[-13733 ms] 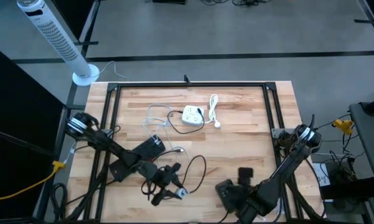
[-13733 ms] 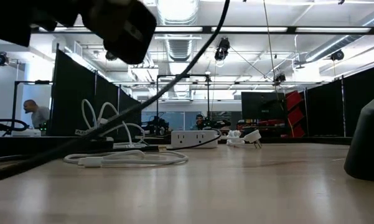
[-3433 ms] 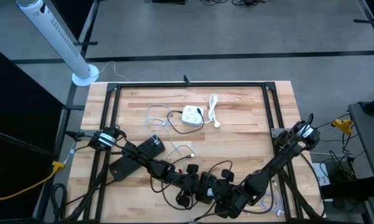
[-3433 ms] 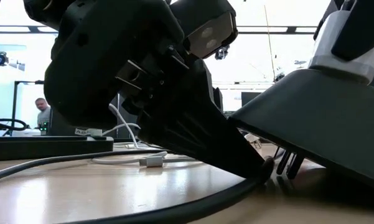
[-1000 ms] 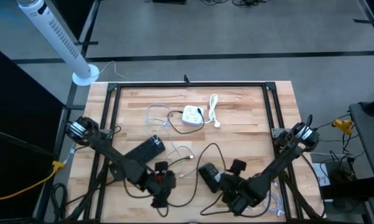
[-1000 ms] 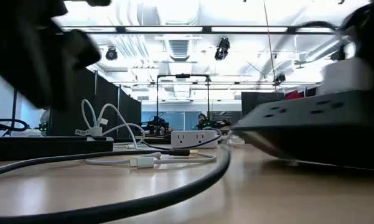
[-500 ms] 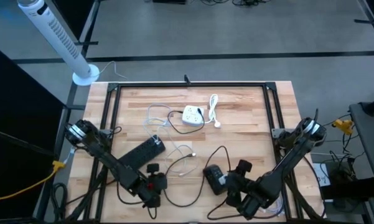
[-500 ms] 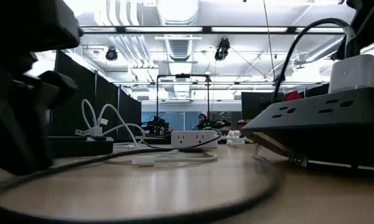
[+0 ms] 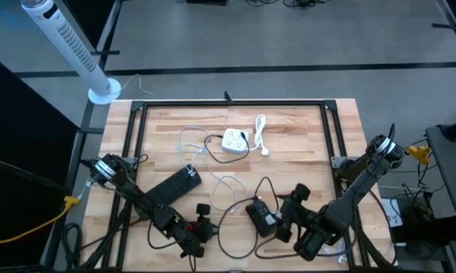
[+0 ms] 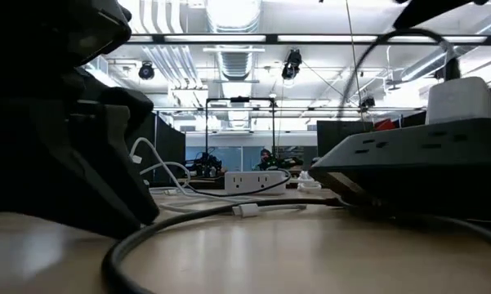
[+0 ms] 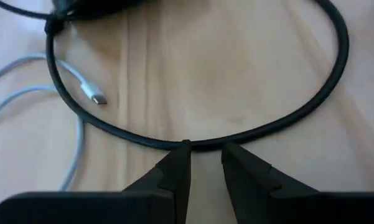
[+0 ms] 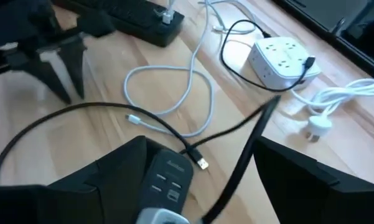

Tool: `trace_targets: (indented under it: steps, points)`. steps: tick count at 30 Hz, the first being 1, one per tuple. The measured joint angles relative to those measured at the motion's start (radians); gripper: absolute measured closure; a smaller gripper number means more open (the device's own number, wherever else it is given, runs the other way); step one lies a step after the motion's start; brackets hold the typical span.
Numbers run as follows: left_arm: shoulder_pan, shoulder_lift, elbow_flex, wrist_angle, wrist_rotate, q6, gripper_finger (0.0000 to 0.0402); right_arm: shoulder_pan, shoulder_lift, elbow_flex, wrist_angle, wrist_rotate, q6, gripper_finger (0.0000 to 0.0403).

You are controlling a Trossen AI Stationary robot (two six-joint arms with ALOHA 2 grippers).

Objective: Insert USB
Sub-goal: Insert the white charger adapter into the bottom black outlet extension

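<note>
Black power strip (image 9: 259, 215) sits below the right gripper (image 12: 199, 186), fingers spread wide above it, on the wooden table (image 9: 303, 144) near the front edge. Left gripper (image 11: 204, 152) is low at the front-left w/ fingers narrowly apart, tips right at the black cable (image 11: 249, 130) but not clamping it. White USB plug (image 11: 94, 96) lies loose on the wood just beyond that cable loop, betw. the two arms.

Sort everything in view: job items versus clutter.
Job: power strip below right gripper; black USB plug; white USB cable; left gripper.
Clutter: second black strip; white socket cube; white plug lead; tower fan.
</note>
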Motion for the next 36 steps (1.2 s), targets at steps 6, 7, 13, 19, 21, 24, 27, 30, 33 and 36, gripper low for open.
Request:
trace_targets:
  steps: [6, 7, 13, 19, 21, 24, 27, 30, 33, 36]
  points:
    - [-0.008, -0.099, 0.032, -0.282, -0.051, -0.100, 0.0326, -0.033, 0.056, 0.000, 0.105, 0.021, -0.011, 0.0121]
    - [-0.010, -0.121, 0.043, -0.345, -0.052, -0.120, 0.0328, -0.037, 0.068, 0.000, 0.118, 0.014, -0.018, 0.0121]
    - [-0.012, -0.209, 0.064, -0.539, -0.166, -0.138, 0.0337, -0.055, 0.082, 0.009, 0.054, -0.135, -0.021, 0.0128]
    - [0.040, -0.191, 0.052, -0.522, -0.371, -0.119, 0.0336, -0.050, 0.034, 0.066, -0.159, -0.289, 0.022, 0.0140]
    - [0.073, -0.165, 0.036, -0.458, -0.298, -0.082, 0.0337, -0.050, 0.020, 0.066, -0.161, -0.365, -0.018, 0.0144]
    - [0.117, -0.122, 0.003, -0.325, -0.202, -0.017, 0.0336, -0.050, 0.004, 0.066, -0.160, -0.462, -0.060, 0.0150]
    - [0.148, -0.087, -0.008, -0.300, -0.189, -0.011, 0.0337, -0.041, -0.003, 0.066, -0.159, -0.565, -0.078, 0.0154]
    - [0.163, -0.065, -0.012, -0.331, -0.168, -0.050, 0.0337, -0.012, -0.005, 0.066, -0.127, -0.564, -0.080, 0.0160]
    - [0.168, -0.064, -0.012, -0.327, -0.087, -0.099, 0.0335, 0.020, -0.002, 0.043, 0.081, -0.480, -0.177, 0.0169]
    - [0.163, -0.063, -0.010, -0.358, -0.030, -0.190, 0.0334, 0.030, 0.015, -0.010, 0.412, -0.468, -0.364, 0.0180]
